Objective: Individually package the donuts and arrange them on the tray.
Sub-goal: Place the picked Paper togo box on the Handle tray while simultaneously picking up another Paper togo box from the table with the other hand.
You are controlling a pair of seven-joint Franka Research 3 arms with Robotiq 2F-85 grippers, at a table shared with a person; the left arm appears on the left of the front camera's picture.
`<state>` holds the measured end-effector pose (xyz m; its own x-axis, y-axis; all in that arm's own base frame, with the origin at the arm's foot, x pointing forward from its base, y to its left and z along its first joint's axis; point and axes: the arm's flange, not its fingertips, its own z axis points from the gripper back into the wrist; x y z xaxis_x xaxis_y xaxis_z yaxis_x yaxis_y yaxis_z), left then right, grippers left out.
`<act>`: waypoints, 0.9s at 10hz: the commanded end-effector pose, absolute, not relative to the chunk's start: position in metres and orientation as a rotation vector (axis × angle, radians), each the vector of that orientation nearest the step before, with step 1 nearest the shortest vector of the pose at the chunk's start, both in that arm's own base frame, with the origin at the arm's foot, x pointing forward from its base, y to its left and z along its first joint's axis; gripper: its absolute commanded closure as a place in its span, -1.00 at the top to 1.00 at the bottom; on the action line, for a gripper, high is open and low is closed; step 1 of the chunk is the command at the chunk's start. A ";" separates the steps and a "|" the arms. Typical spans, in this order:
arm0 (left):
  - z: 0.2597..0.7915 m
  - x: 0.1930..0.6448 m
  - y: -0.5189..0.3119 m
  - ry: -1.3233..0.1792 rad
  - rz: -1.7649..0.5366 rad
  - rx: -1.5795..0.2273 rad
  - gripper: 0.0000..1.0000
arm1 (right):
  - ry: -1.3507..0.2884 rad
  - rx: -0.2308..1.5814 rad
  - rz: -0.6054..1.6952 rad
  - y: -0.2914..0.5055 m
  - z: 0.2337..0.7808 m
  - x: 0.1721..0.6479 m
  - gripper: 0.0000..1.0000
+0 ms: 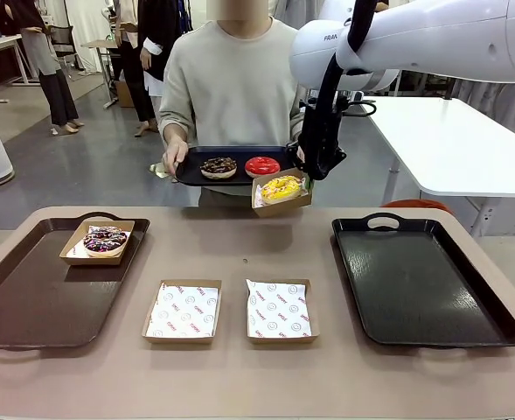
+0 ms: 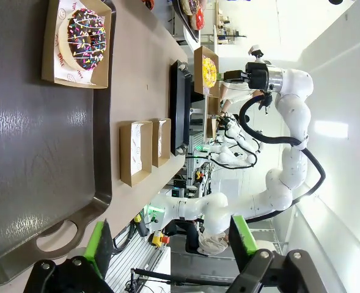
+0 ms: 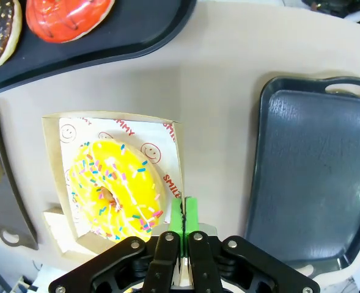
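Nearest, left of the empty black tray (image 1: 414, 280), the left fingers (image 2: 99, 242) are hanging wide open, holding nothing, over the brown tray (image 1: 30, 297) bearing the boxed sprinkled donut (image 1: 105, 240). Beyond the black tray's far-left corner, the right fingers (image 3: 177, 218) are pinching shut on one wall of the box (image 1: 283, 206) carrying the yellow donut (image 3: 131, 183) (airborne, slightly tilted); carrying it level and setting it flat before releasing is looking wisest.
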<state>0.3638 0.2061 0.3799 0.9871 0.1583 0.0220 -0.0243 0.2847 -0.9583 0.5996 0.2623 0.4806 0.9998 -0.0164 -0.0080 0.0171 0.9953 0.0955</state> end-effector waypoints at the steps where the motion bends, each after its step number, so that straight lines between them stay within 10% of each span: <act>1: 0.382 0.360 0.207 -0.120 0.117 -1.275 1.00 | 0.009 0.095 -0.018 0.260 0.481 0.598 -1.00; 9: 0.422 0.374 0.172 -0.093 0.083 -1.082 1.00 | 0.004 0.130 0.014 0.213 0.506 0.567 -0.97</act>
